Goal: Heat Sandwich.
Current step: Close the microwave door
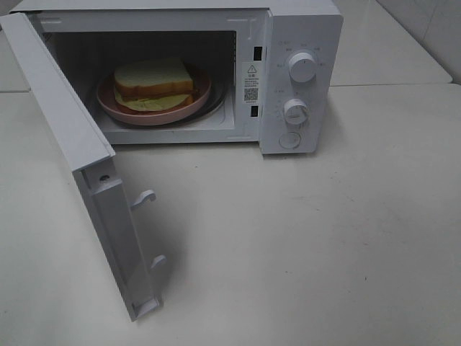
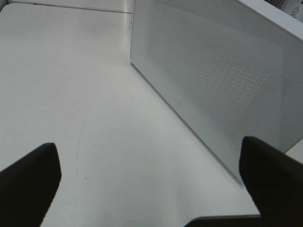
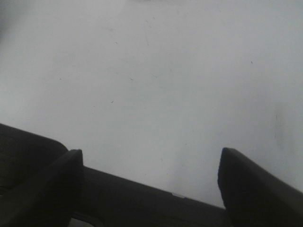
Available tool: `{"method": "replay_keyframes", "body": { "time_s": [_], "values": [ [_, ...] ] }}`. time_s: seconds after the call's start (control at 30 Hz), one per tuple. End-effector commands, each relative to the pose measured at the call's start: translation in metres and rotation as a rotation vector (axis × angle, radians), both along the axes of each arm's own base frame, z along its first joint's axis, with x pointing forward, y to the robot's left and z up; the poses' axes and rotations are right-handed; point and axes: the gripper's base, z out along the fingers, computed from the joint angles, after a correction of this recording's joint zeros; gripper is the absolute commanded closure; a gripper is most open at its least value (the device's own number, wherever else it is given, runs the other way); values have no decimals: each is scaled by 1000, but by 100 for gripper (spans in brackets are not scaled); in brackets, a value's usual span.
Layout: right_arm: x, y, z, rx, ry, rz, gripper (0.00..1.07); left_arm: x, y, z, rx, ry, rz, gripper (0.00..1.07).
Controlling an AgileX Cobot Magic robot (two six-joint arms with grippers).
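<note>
Spreading wide, the left gripper [image 2: 149,158] grasps nothing: its two dark fingers [image 2: 28,184] stand far apart above the plain white tabletop [image 2: 71,71], one of them near the perforated white microwave door [image 2: 222,80]. The right gripper [image 3: 151,158] is likewise released, its dark fingers [image 3: 251,184] parted over bare tabletop with nothing between them. In the high view the white box-shaped microwave oven [image 1: 302,29] stands on the table with that door swung open to the left. Inside the cavity lies the sandwich [image 1: 153,83], two thick white bread slices with tan crust and pale green filling, resting on a round pink plate [image 1: 115,108]. Two white knobs [image 1: 302,67] sit on the oven's right panel.
</note>
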Motion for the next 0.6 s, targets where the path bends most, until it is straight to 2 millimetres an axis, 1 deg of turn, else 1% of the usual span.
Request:
{"method": "replay_keyframes", "body": {
  "time_s": [0.03,0.1,0.13,0.23,0.27,0.3,0.43,0.47,0.57,0.6],
  "values": [
    [-8,-6,-18,13,-13,-96,31,-1,0,0,-3,-7,-1,10],
    [-13,-8,-32,34,-50,-159,31,-1,0,0,-3,-7,-1,10],
    [-13,-8,-32,34,-50,-159,31,-1,0,0,-3,-7,-1,10],
    [-18,-10,-45,41,-81,-197,31,-1,0,0,-3,-7,-1,10],
    [-21,-11,-52,49,-105,-219,31,-1,0,0,-3,-7,-1,10],
    [-21,-11,-52,49,-105,-219,31,-1,0,0,-3,-7,-1,10],
    [-30,-13,-49,69,-225,-264,31,-1,0,0,-3,-7,-1,10],
    [-30,-13,-49,69,-225,-264,31,-1,0,0,-3,-7,-1,10],
    [-34,-12,-54,86,-306,-283,31,-1,0,0,-3,-7,-1,10],
    [-34,-12,-54,86,-306,-283,31,-1,0,0,-3,-7,-1,10]
  ]
}}
